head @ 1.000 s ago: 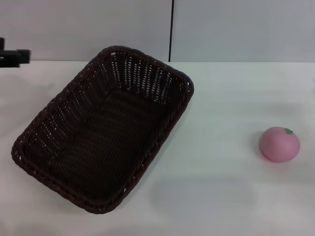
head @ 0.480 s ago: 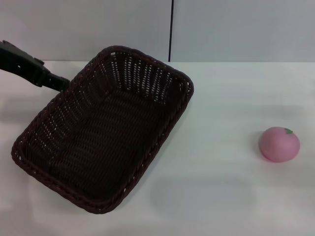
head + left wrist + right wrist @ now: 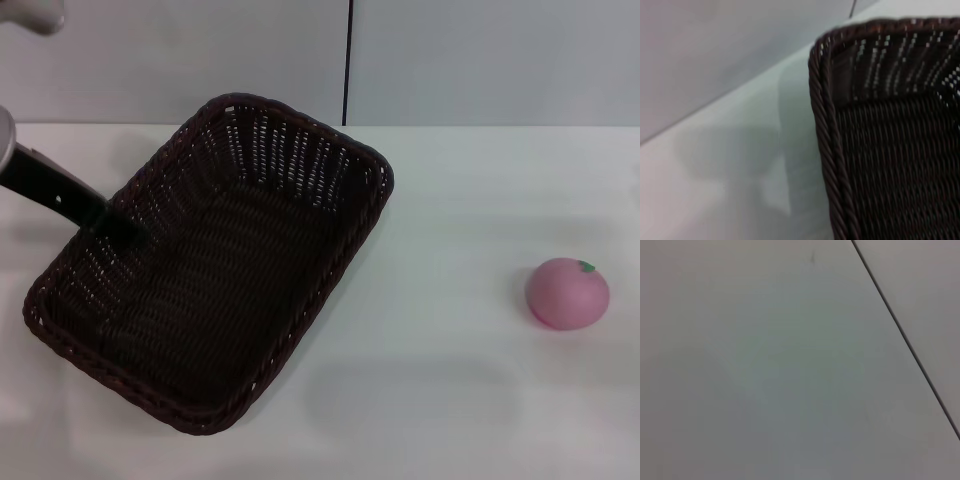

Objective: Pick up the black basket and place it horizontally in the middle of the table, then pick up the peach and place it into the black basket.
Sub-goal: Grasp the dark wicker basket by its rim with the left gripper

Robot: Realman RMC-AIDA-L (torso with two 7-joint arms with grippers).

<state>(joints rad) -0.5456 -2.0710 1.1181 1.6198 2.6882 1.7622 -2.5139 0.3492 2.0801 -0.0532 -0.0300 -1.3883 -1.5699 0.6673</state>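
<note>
The black basket (image 3: 215,265) lies askew on the left half of the white table (image 3: 470,200), its long side running from near left to far right. It is empty. My left gripper (image 3: 122,230) reaches in from the left edge as a dark bar, and its tip is at the basket's left rim. The left wrist view shows that braided rim (image 3: 831,150) and a rounded corner close up, with bare table (image 3: 715,180) beside it. The pink peach (image 3: 568,293) sits alone on the table's right side, far from the basket. My right gripper is out of view.
A grey wall (image 3: 480,60) with a dark vertical seam (image 3: 348,60) stands behind the table's far edge. The right wrist view shows only a plain grey surface (image 3: 765,365) with one dark line across it.
My left arm has come in from the far left and moved down and right, from beside the basket's far left side to its left rim. Basket and peach have not moved.
</note>
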